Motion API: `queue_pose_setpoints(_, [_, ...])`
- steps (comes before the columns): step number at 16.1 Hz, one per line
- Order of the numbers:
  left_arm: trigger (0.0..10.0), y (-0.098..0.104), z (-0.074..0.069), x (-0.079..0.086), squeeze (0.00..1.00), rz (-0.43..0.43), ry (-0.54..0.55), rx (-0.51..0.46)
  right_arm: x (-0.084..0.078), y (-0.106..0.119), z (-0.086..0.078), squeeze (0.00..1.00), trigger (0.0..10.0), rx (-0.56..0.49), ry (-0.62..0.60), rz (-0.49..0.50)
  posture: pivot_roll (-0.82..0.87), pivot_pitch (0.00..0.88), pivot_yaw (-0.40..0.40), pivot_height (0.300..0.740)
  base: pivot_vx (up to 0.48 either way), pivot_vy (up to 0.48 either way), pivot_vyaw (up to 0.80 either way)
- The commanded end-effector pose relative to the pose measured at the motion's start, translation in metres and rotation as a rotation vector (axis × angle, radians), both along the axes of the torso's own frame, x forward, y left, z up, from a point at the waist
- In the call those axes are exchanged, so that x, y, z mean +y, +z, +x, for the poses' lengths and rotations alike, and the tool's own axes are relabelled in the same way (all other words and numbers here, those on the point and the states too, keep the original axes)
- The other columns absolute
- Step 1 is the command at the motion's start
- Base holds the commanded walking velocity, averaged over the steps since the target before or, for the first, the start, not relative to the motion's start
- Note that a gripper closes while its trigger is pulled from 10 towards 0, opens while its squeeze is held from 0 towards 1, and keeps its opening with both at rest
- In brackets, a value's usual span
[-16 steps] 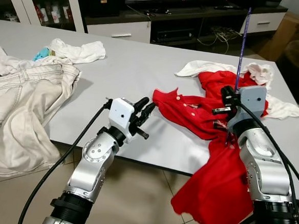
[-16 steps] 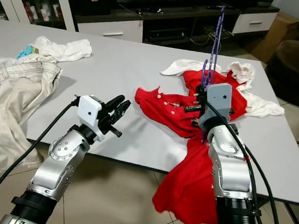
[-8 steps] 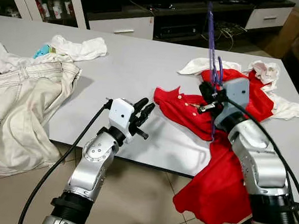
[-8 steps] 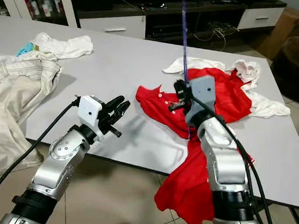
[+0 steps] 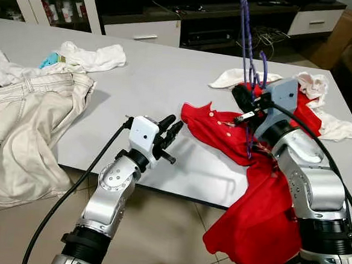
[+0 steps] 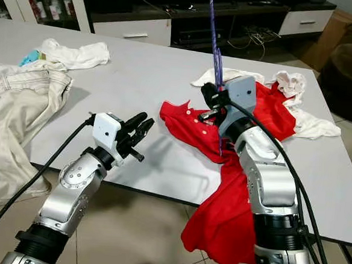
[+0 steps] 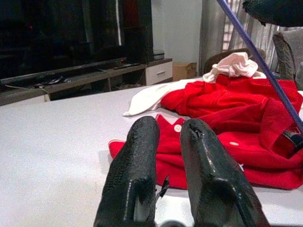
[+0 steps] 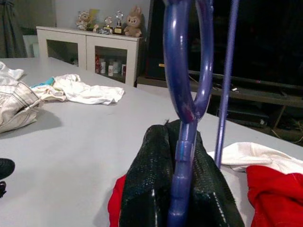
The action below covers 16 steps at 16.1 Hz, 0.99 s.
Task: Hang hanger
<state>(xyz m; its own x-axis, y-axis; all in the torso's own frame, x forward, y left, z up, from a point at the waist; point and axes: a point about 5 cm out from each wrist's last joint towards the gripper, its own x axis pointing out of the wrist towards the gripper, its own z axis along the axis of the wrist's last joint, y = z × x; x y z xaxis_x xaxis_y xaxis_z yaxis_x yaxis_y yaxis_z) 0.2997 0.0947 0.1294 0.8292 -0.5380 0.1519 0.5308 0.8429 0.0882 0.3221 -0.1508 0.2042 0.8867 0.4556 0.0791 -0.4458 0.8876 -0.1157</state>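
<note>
Now the right gripper (image 6: 211, 101) is clamped on the thin purple plastic hanger (image 8: 185, 94), held upright above the crumpled red polo shirt (image 5: 224, 132) on the grey table (image 5: 162, 76) (part of the shirt drapes over the near edge). Left gripper (image 5: 170, 131) hovers at the table's near edge, fingers (image 7: 137, 161) slightly apart, gripping nothing. Beige jeans (image 5: 26, 115) lie far left.

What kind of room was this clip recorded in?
Most likely a home living room: a low TV unit and white glass-door cabinets stand behind a grey table strewn with laundry, including a red shirt and beige trousers.
</note>
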Motion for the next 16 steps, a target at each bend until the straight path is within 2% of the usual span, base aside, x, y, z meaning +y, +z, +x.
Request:
queue_pose_setpoints(1, [10.0, 0.0, 0.002, 0.0, 0.0, 0.004, 0.008, -0.003, -0.001, -0.002, 0.0, 0.0, 10.0, 0.017, 0.001, -0.024, -0.09, 0.0, 0.006, 0.74, 0.0, 0.0, 0.0])
queue_pose_setpoints(3, [10.0, 0.0, 0.002, 0.0, 0.0, 0.006, 0.008, -0.004, -0.001, -0.01, 0.0, 0.0, 10.0, 0.045, -0.005, -0.064, -0.09, 0.0, 0.006, 0.74, 0.0, 0.0, 0.0])
queue_pose_setpoints(4, [10.0, 0.0, 0.002, 0.0, 0.0, 0.007, 0.007, -0.005, -0.001, -0.013, -0.001, 0.0, 9.0, 0.056, -0.009, -0.069, -0.09, 0.0, 0.006, 0.74, 0.0, 0.0, 0.0])
queue_pose_setpoints(5, [10.0, 0.0, 0.001, -0.001, 0.0, 0.008, 0.006, -0.006, -0.001, -0.013, -0.001, 0.0, 6.2, 0.06, -0.008, -0.058, -0.09, 0.0, 0.009, 0.74, 0.0, 0.0, 0.0])
queue_pose_setpoints(6, [10.0, 0.0, 0.001, -0.001, 0.0, 0.008, 0.005, -0.006, -0.001, -0.013, -0.001, 0.0, 5.8, 0.061, -0.008, -0.053, -0.09, 0.0, 0.01, 0.74, 0.0, 0.0, 0.0])
queue_pose_setpoints(7, [10.0, 0.0, 0.001, -0.001, 0.0, 0.011, 0.001, -0.007, -0.002, -0.014, -0.001, 0.0, 10.0, 0.063, -0.014, -0.06, -0.09, 0.0, 0.01, 0.74, 0.0, 0.0, 0.0])
queue_pose_setpoints(9, [10.0, 0.0, 0.0, -0.001, 0.0, 0.012, 0.001, -0.007, -0.007, -0.01, -0.001, 0.0, 10.0, -0.005, -0.052, -0.186, -0.09, 0.0, 0.01, 0.74, 0.0, 0.0, 0.0])
queue_pose_setpoints(12, [10.0, -0.001, 0.0, -0.001, 0.0, 0.011, 0.003, -0.006, -0.022, 0.006, 0.003, 0.0, 10.0, -0.103, -0.152, -0.273, -0.09, 0.0, 0.005, 0.74, 0.0, 0.0, 0.0])
queue_pose_setpoints(13, [10.0, -0.002, 0.0, -0.002, 0.0, 0.01, 0.004, -0.004, -0.031, 0.006, 0.006, 0.0, 10.0, -0.108, -0.205, -0.322, -0.09, 0.0, 0.003, 0.74, 0.0, 0.0, 0.0])
queue_pose_setpoints(16, [10.0, -0.003, -0.001, -0.003, 0.0, 0.008, 0.003, -0.001, -0.036, -0.011, 0.008, 0.0, 10.0, -0.067, -0.262, -0.351, -0.09, 0.0, 0.0, 0.74, 0.0, 0.0, 0.0])
